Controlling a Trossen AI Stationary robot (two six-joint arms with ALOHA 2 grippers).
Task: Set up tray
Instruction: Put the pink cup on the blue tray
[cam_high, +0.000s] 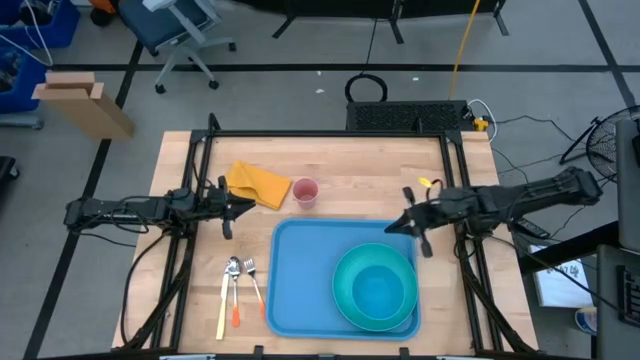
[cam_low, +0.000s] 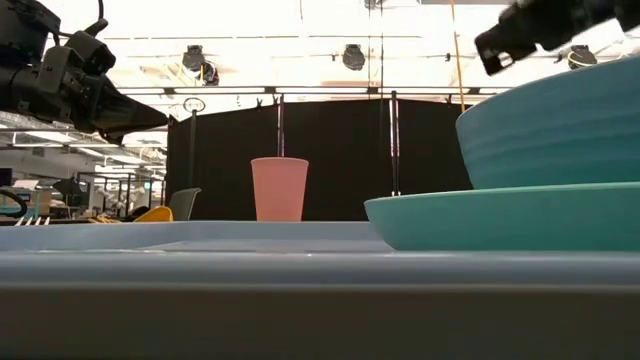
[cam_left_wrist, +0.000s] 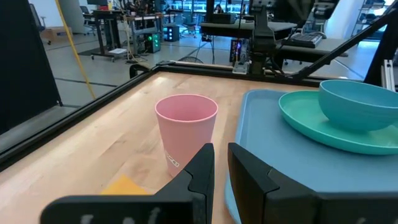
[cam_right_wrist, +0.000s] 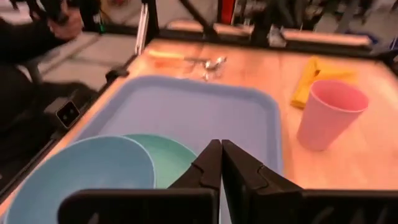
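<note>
Hovering over the tray (cam_high: 300, 280), right gripper (cam_high: 392, 227) shut, empty

Black curtain (cam_low: 330, 160), grey floor (cam_high: 300, 40)

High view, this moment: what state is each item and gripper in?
tray: flat on the table, holding plate and bowl.
plate: on the tray, under the bowl.
bowl: upright, empty.
pink cup: upright on the wood, off the tray.
yellow cloth: folded, off the tray.
cutlery: beside the tray.
left gripper: nearly shut, empty.
right gripper: shut, empty.
</note>
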